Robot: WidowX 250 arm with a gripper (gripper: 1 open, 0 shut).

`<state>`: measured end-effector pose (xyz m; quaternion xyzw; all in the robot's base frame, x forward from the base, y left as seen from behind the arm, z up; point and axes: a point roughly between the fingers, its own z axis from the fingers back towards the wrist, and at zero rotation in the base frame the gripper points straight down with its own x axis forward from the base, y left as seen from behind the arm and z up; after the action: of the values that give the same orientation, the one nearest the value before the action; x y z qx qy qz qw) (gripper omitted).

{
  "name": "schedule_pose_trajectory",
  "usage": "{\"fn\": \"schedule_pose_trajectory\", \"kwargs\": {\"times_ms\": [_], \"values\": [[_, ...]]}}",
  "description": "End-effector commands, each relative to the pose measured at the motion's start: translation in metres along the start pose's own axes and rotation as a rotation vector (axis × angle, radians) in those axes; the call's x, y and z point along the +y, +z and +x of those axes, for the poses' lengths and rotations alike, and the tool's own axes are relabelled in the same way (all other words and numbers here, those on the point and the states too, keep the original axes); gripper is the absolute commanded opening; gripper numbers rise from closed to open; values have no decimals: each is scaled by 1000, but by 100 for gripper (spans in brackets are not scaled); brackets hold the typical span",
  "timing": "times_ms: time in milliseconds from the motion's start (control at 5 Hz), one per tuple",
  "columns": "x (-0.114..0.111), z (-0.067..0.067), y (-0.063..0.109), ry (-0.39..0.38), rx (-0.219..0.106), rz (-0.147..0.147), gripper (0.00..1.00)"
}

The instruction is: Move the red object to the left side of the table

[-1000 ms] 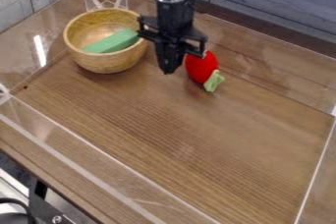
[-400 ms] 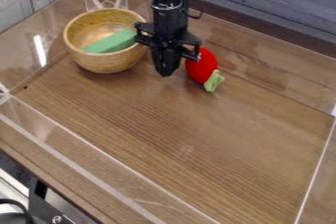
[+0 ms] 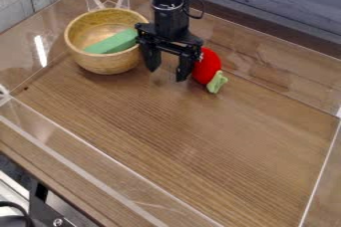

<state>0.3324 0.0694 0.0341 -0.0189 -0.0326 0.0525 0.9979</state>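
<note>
Black gripper (image 3: 170, 64) with fingers spread wide, right by red rounded toy fruit with green stem end (image 3: 206, 67); fruit on brown wood-grain table (image 3: 173, 141), right of tan wooden bowl (image 3: 104, 65); center fingers over red body, avoid bowl rim, then close.

Red objects — 1 (image 3: 206, 66) | bowls — 1 (image 3: 91, 57) | green blocks — 1 (image 3: 116, 42) | tables — 1 (image 3: 173, 141) | grippers — 1 (image 3: 170, 62)

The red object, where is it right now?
In the camera view, the red object lies on the table just right of the gripper, in the upper part of the picture.
</note>
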Motion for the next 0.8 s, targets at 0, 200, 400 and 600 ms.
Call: {"fn": "schedule_pose_trajectory", "kwargs": {"times_ms": [0, 200, 400, 600], "values": [[1, 17, 13, 3, -71, 7, 100], [-1, 21, 11, 4, -81, 2, 100], [-2, 24, 8, 5, -88, 2, 100], [-4, 27, 4, 4, -90, 2, 100]]}}
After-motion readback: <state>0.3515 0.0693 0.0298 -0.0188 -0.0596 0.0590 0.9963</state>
